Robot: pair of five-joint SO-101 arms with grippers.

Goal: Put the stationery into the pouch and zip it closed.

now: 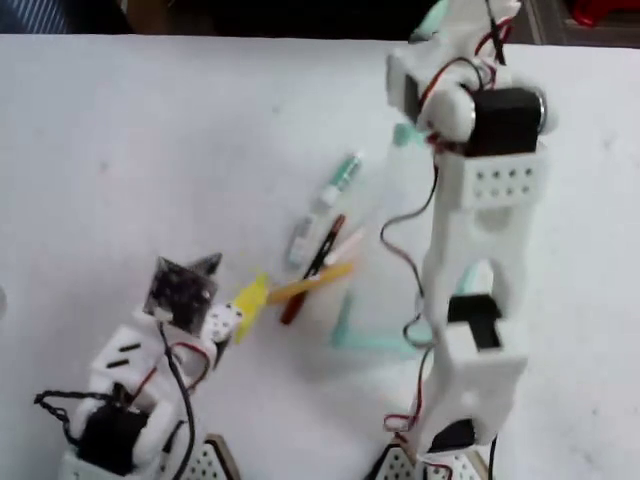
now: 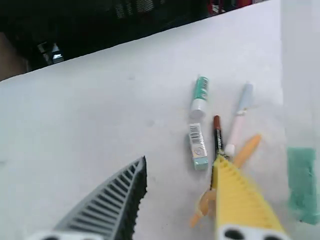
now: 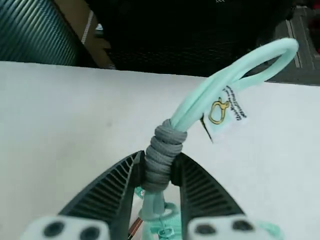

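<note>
Several pens and markers lie in a loose bunch mid-table: a teal-capped marker (image 2: 200, 94), a white tube (image 2: 197, 145), a red pen (image 2: 216, 136), a pink-and-blue pen (image 2: 239, 116) and an orange pen (image 2: 246, 149). My left gripper (image 2: 181, 161) is open just short of them, and its yellow finger (image 2: 240, 200) overlaps the near ends of the red and orange pens. The clear pouch (image 1: 385, 245) with teal edges lies beside the pens. My right gripper (image 3: 159, 164) is shut on the grey knot (image 3: 161, 150) of the pouch's mint pull cord (image 3: 240, 67), at the pouch's far end.
The right arm (image 1: 480, 260) stretches high over the right side of the table and covers part of the pouch. The left arm's base (image 1: 120, 420) sits at the near left. White tabletop lies open to the far left, with a dark table edge (image 1: 200, 25) behind.
</note>
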